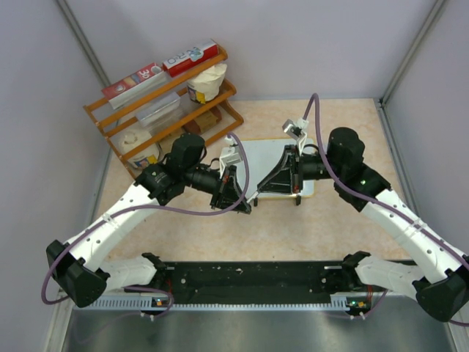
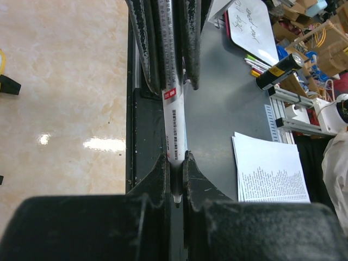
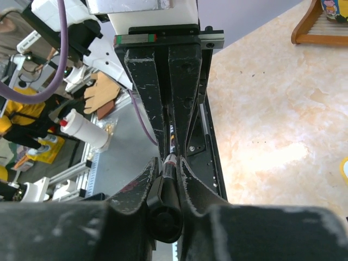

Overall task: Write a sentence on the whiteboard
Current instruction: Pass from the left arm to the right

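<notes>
The whiteboard lies flat mid-table, partly hidden under both grippers; I see no lettering on its bare part. My left gripper and right gripper meet tip to tip over the board's near edge, both shut on one marker. In the left wrist view my left gripper clamps the marker's white, red-labelled body, whose narrow end points at the camera. In the right wrist view my right gripper clamps the marker's black cap. The sentence is not in view.
A wooden rack with boxes and jars stands at the back left. The black base rail runs along the near edge. Grey walls close both sides. Beyond the table lie printed paper and clutter.
</notes>
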Available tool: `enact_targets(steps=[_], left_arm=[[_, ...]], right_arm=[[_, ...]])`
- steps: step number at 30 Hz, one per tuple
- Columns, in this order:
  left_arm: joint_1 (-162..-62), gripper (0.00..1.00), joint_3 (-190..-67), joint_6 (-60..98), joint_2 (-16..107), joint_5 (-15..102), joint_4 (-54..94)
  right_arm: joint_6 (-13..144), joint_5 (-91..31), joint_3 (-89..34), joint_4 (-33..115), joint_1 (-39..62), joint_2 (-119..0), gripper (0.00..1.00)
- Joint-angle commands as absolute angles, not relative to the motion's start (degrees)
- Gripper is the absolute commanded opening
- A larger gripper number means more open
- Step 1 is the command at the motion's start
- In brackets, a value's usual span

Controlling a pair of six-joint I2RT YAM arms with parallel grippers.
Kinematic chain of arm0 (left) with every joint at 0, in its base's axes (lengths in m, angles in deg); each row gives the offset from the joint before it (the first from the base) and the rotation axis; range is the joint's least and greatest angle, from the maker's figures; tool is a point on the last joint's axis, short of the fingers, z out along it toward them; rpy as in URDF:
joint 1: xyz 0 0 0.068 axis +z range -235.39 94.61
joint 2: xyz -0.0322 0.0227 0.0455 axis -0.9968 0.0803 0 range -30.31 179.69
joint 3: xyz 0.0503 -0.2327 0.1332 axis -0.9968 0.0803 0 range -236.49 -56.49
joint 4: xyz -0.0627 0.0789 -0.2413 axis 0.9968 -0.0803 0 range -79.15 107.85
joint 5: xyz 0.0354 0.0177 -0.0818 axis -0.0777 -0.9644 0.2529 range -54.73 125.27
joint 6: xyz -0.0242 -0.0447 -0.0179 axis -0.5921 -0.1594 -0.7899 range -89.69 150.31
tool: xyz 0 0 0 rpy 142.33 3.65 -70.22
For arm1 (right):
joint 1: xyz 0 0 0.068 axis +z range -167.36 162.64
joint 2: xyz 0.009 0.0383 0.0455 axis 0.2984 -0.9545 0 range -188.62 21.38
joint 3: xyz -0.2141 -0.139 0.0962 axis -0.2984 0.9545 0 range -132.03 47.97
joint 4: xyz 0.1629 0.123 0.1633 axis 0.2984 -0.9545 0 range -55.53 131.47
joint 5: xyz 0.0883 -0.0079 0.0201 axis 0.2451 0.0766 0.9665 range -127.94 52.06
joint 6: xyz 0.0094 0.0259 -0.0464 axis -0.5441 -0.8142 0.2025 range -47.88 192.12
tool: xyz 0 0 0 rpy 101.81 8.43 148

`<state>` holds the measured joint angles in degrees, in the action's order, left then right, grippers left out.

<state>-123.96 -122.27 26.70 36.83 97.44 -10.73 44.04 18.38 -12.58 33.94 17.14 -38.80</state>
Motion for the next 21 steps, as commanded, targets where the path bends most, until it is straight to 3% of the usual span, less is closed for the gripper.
enact_targets(steps=[1,7,9,11,12,16,21], left_arm=[[-124.24,0.00,-122.41,28.29,36.67,98.46,-9.66],[-124.24,0.00,-122.50,28.03,36.67,97.59,-9.48],[-124.24,0.18,-122.67,28.03,36.49,96.36,-9.48],[-124.15,0.52,-122.67,27.86,35.88,93.73,-9.05],[-124.24,0.59,-122.50,27.59,35.44,92.58,-8.61],[-123.72,0.80,-121.18,25.31,31.84,80.40,-6.24],[-123.01,0.89,-118.81,21.35,26.93,67.63,-4.92]], right_arm=[[44.95,20.16,-14.61,33.21,17.97,-38.74,0.00],[46.36,18.85,-14.25,31.37,17.97,-37.86,0.00],[46.71,16.75,-13.99,30.58,17.97,-37.25,0.00],[47.07,14.98,-13.99,29.96,17.89,-36.37,0.00],[47.16,13.15,-13.82,29.61,17.88,-35.93,0.00],[48.38,6.73,-13.20,27.15,17.89,-34.52,0.00],[48.21,-2.67,-11.19,25.30,17.97,-31.63,0.00]])
